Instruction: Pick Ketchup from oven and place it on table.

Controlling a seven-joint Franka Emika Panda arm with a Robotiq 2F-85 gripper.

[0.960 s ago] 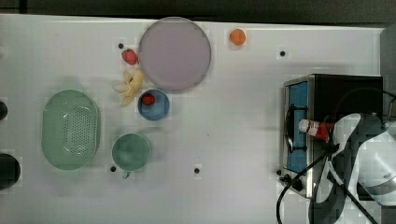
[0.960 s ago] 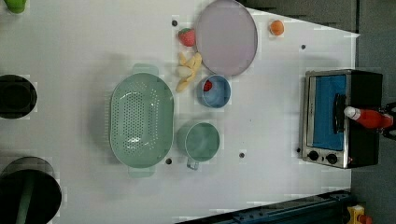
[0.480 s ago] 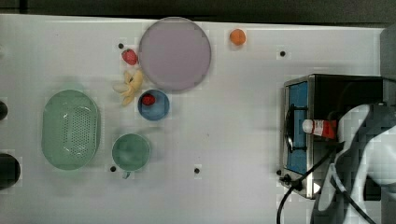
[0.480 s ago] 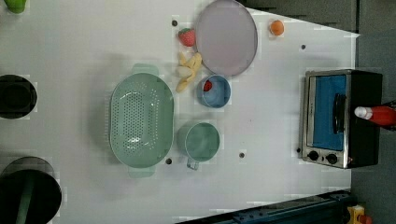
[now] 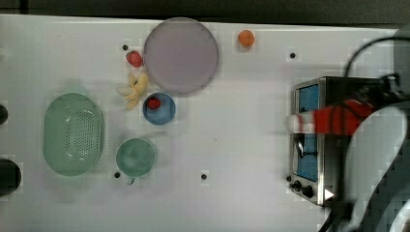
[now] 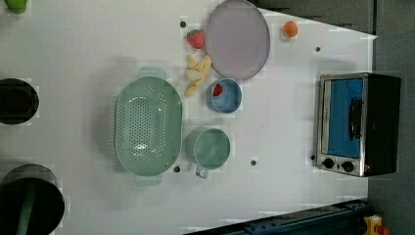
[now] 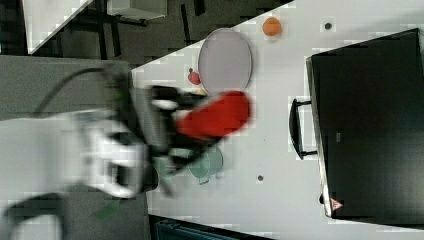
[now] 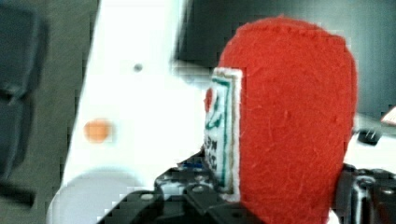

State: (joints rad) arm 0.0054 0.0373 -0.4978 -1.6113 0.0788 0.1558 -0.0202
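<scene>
The ketchup (image 5: pixel 333 119) is showing bright red with a white cap end, and in the wrist view its red surface (image 8: pixel 289 126) is looking fuzzy, carrying a white label edged in green with a red mark. The oven (image 6: pixel 359 125) is showing a black top, a silver front, blue-tinted glass and black knobs. The counter (image 5: pixel 232 145) is lying white, dotted with a few small black spots. On it, the plate (image 5: pixel 181 55) is showing pale lilac-grey, the colander (image 5: pixel 72 134) mint green and speckled with tiny holes, the mug (image 5: pixel 136 157) a deeper green, and the small bowl (image 5: pixel 159 109) blue, with a red berry (image 5: pixel 153 103) in it. A red strawberry (image 5: pixel 134 58), a pale yellow banana (image 5: pixel 133 89) and an orange ball (image 5: pixel 246 37) are adding colour.
</scene>
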